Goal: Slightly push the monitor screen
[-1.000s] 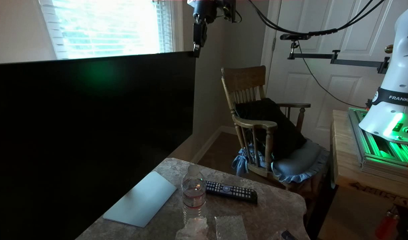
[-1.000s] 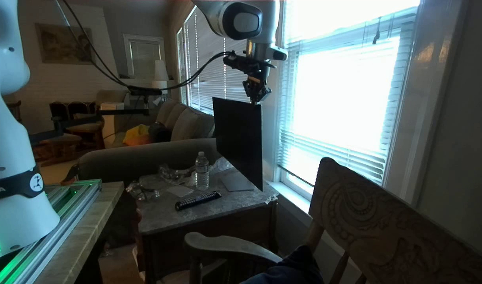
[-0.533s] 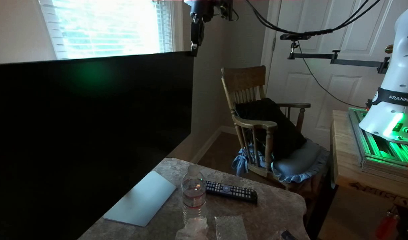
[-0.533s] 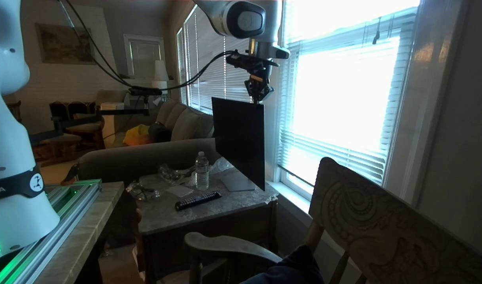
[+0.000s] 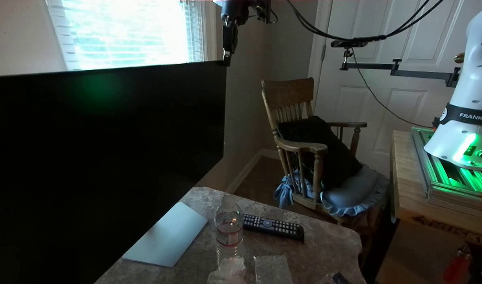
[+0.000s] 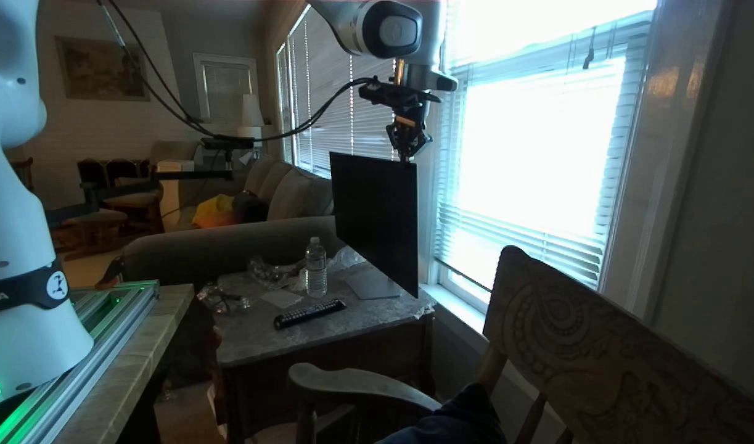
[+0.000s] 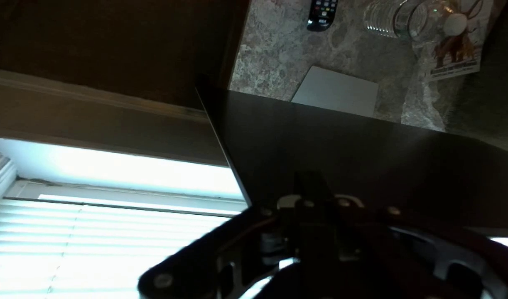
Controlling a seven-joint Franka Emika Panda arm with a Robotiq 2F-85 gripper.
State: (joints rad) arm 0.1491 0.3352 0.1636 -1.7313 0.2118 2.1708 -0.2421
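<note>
the gripper (image 5: 227,59), jaws together, touches the monitor screen (image 5: 107,165) near a top corner

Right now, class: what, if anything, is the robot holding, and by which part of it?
Nothing, it appears: the fingers look shut together, in front of the monitor screen near a top corner, not around its edge.

Blown-out window (image 6: 537,154) amid deep shadow

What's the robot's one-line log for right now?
Monitor screen: shifted slightly toward window | Jaws: shut, near screen's top corner | On table: remote control, plastic bottle
</note>
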